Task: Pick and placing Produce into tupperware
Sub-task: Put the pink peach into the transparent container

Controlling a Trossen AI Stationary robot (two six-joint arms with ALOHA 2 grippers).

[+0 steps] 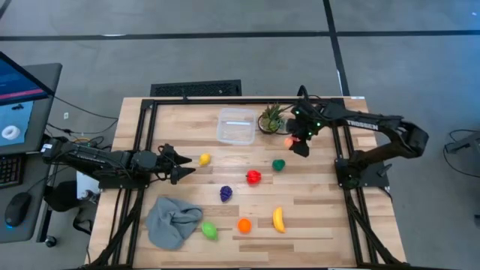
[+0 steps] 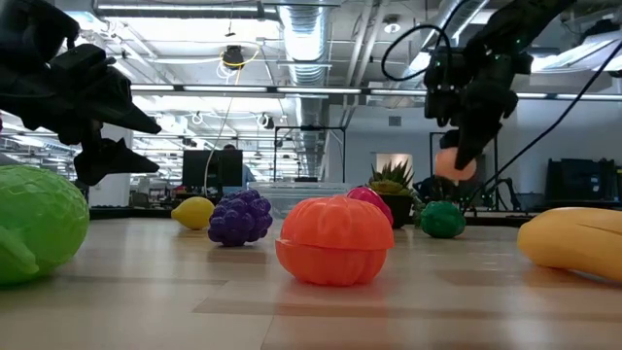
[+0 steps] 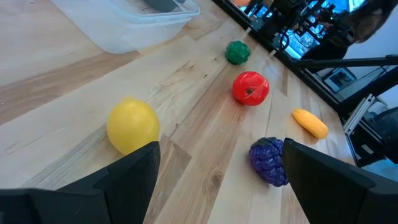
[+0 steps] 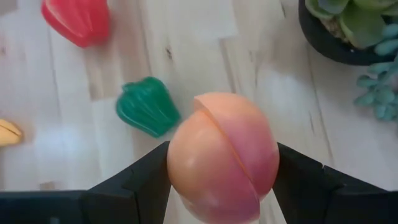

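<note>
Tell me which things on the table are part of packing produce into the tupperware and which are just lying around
Part of the job:
tupperware, peach held in the right gripper, lemon by the open left gripper, grapes, red pepper, green pepper, banana, orange, lime.

Lying about:
potted plant, grey cloth.

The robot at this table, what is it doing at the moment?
It is sorting toy produce into the tupperware. The right gripper holds a peach in the air, beside the potted plant and not yet over the container. The left gripper is open, low near the lemon, holding nothing. Grapes, a red pepper, a green pepper, a banana and other pieces lie on the table.
</note>
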